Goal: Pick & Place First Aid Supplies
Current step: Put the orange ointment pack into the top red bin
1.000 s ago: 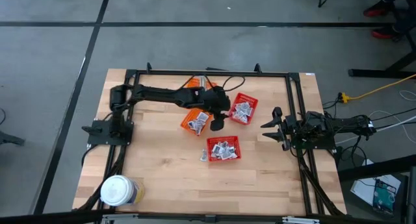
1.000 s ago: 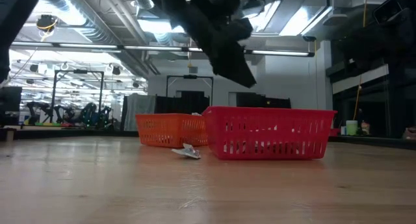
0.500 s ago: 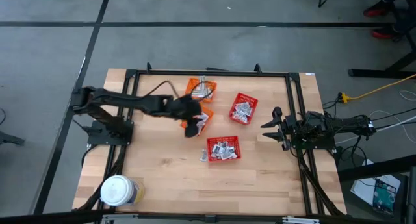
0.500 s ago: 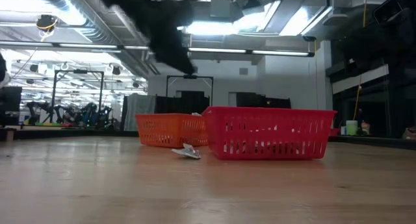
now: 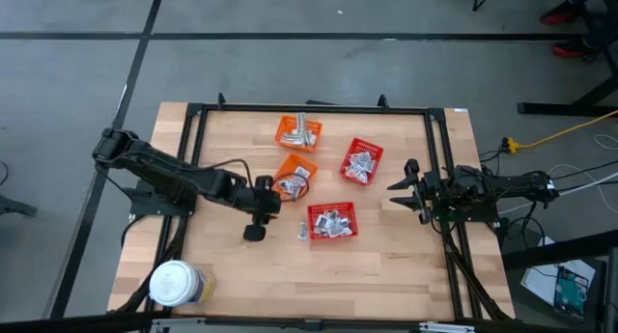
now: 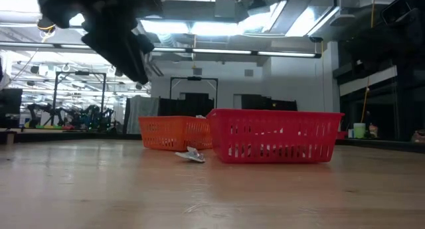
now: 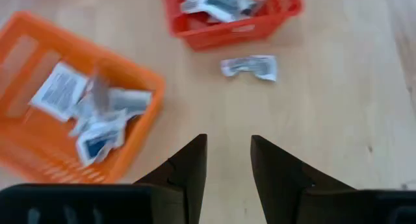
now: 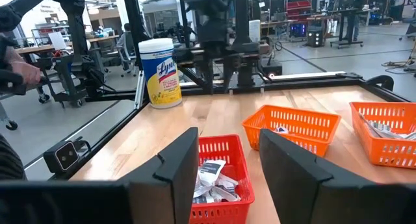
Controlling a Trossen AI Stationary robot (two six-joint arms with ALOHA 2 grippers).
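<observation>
The left gripper (image 5: 253, 234), fingers parted and empty, hovers above the desk (image 5: 232, 265), nearer than the right arm to 1 loose sachet (image 5: 301, 233) lying crosswise beside the red basket (image 5: 331, 220).

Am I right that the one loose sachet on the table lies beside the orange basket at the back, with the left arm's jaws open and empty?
Not quite: the high view shows the loose sachet lying beside the red basket nearest the front, not an orange one. The left gripper is open and empty.
</observation>
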